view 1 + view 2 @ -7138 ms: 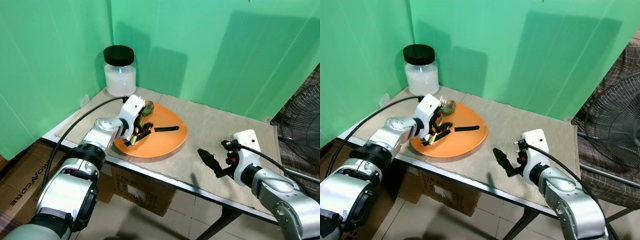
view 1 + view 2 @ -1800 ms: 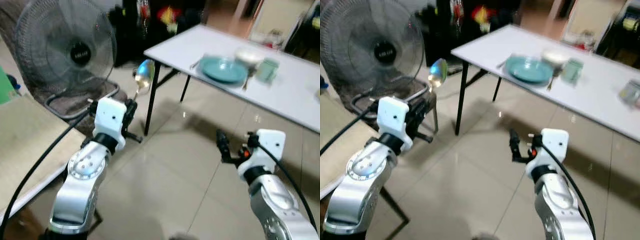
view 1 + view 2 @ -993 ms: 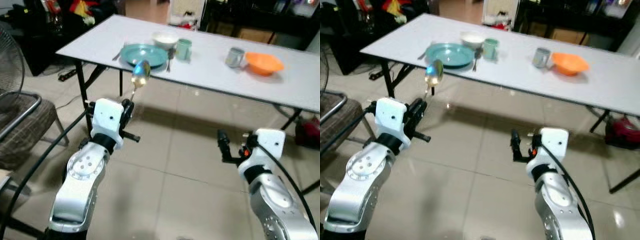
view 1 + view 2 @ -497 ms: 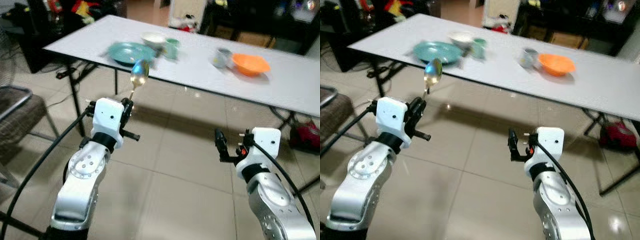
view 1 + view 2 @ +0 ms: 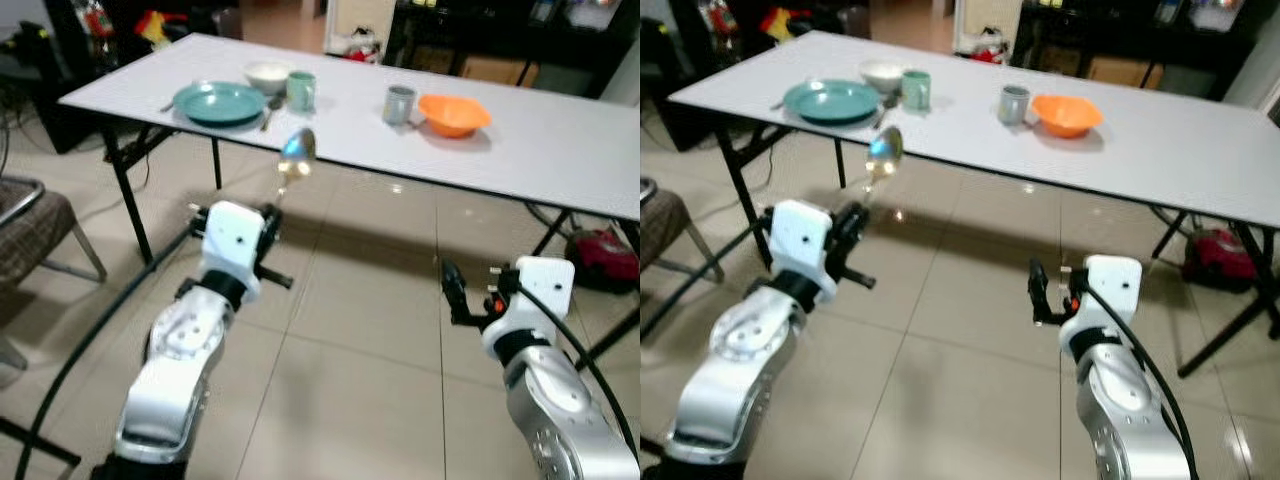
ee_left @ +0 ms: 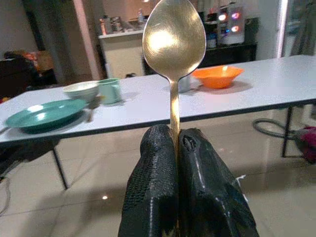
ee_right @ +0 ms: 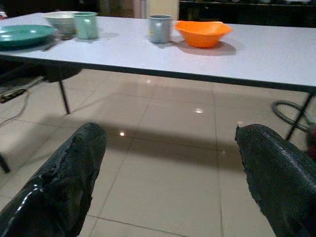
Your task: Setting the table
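Note:
My left gripper [image 5: 272,214] is shut on the handle of a gold spoon [image 5: 297,150], whose bowl [image 6: 174,37] stands upright above the fingers [image 6: 153,187]. My right gripper [image 5: 450,288] is open and holds nothing, its two fingers [image 7: 64,168] wide apart. Both hang over the tiled floor, short of a long white table [image 5: 560,140]. That table carries a teal plate [image 5: 218,101], a white bowl [image 5: 267,76], a green cup [image 5: 300,90], a grey cup [image 5: 399,102] and an orange bowl [image 5: 454,114]. A utensil [image 5: 271,102] lies beside the teal plate.
A chair [image 5: 35,225] stands at the left edge. A red appliance [image 5: 603,258] sits on the floor under the table's right end. Black table legs [image 5: 120,195] stand at the left end. Dark furniture lines the back of the room.
The camera has turned, so the table sits more centred and the orange bowl is nearer the middle. The left gripper still holds the spoon upright; the right gripper stays open.

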Robot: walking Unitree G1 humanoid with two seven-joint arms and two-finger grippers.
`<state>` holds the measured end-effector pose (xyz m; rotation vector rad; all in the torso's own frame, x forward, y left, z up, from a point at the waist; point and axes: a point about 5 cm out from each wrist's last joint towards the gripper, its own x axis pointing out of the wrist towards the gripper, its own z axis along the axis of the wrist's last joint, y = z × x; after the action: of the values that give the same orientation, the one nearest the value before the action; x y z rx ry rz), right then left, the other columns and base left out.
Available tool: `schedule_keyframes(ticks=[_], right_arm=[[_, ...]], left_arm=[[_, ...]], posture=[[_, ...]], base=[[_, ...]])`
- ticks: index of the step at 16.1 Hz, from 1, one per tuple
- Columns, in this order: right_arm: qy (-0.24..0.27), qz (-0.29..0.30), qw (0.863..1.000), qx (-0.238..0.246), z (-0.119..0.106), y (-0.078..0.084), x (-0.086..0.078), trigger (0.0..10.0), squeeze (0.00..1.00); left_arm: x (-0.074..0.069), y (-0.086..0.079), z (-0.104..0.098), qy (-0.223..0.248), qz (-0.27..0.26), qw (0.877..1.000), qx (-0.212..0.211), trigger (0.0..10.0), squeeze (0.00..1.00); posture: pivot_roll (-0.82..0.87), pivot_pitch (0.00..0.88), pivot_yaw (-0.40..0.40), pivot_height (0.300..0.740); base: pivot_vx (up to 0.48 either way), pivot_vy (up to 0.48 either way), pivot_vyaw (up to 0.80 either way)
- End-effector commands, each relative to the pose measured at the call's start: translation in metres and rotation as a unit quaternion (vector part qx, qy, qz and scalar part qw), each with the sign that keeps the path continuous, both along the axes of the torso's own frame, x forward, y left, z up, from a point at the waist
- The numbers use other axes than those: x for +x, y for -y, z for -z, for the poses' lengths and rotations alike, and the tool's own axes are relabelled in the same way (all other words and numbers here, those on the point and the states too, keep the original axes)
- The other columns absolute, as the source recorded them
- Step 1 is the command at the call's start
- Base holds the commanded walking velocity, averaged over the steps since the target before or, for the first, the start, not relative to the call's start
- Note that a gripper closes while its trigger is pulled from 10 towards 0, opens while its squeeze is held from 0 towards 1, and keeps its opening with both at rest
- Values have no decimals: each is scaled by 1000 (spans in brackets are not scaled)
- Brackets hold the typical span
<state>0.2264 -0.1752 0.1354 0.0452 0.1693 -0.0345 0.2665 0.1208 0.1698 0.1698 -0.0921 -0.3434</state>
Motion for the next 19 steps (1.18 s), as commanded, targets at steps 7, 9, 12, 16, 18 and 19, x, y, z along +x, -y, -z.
schedule_keyframes(ticks=[7, 9, 12, 16, 18, 19], right_arm=[[4, 5, 1000, 10, -2, 1, 3, 10000, 0], [4, 7, 1000, 8, -2, 2, 3, 10000, 0], [7, 9, 1000, 5, -3, 3, 2, 10000, 0], [10, 7, 1000, 3, -4, 3, 2, 10000, 0], [10, 7, 1000, 2, -3, 3, 1, 10000, 0], [9, 6, 1000, 2, -3, 3, 1, 10000, 0]], left_arm=[[4, 7, -5, 6, 22, 1000, -13, 10000, 0], [5, 8, -6, 7, 23, 1000, -14, 10000, 0], [6, 8, -7, 9, 26, 999, -16, 10000, 0], [7, 10, -7, 10, 33, 999, -17, 10000, 0], [8, 10, -6, 10, 33, 999, -17, 10000, 0], [9, 9, -6, 9, 31, 999, -17, 10000, 0]], posture=[[18, 0, -59, 740], [17, 0, -58, 740], [12, 0, -56, 740], [5, 0, -51, 740], [3, 0, -51, 740], [3, 0, -52, 740]], base=[[298, 0, -317], [358, 0, -794], [368, 0, -260], [384, 0, 0], [409, 0, 0], [409, 0, 0]])
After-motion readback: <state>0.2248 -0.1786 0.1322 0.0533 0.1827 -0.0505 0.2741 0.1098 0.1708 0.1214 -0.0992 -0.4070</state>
